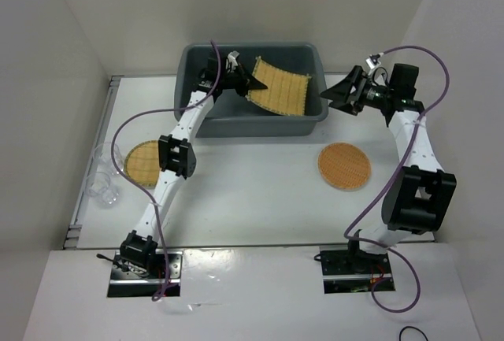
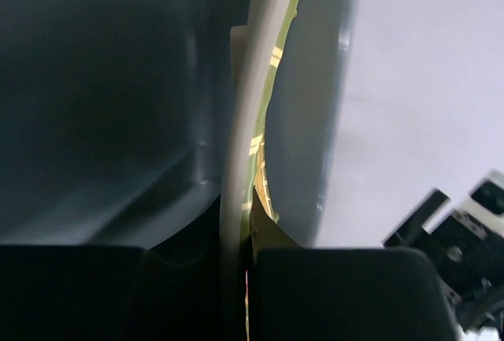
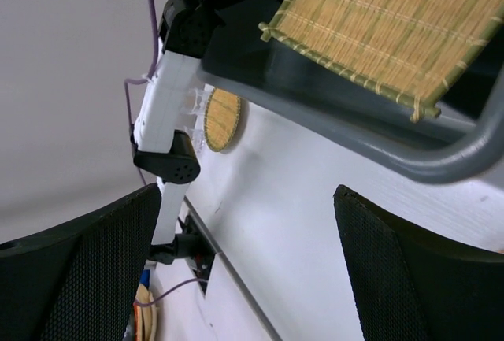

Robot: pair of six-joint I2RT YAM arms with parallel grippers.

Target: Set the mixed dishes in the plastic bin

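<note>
White table (image 1: 260, 199), white walls (image 1: 55, 81), grey bin (image 1: 260, 127)

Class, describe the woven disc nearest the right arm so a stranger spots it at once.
Find the big grey bin at the far side. Just nearer than its right corner, a round orange woven disc lies flat on the white table. Unlike the other disc, partly hidden under the left arm, it lies fully uncovered.

Yellow woven mat (image 1: 281, 89) was clamped by one edge in left claw (image 1: 253, 81), tilted over dark grey bin (image 1: 260, 126), far edge stretched toward right claw (image 1: 334, 94). Round woven disc (image 1: 142, 161) was seen flat, well back from left claw. Second disc (image 1: 344, 166) was seen well back from right claw. Clear cups (image 1: 104, 182) were grouped just beside the round woven disc.
</note>
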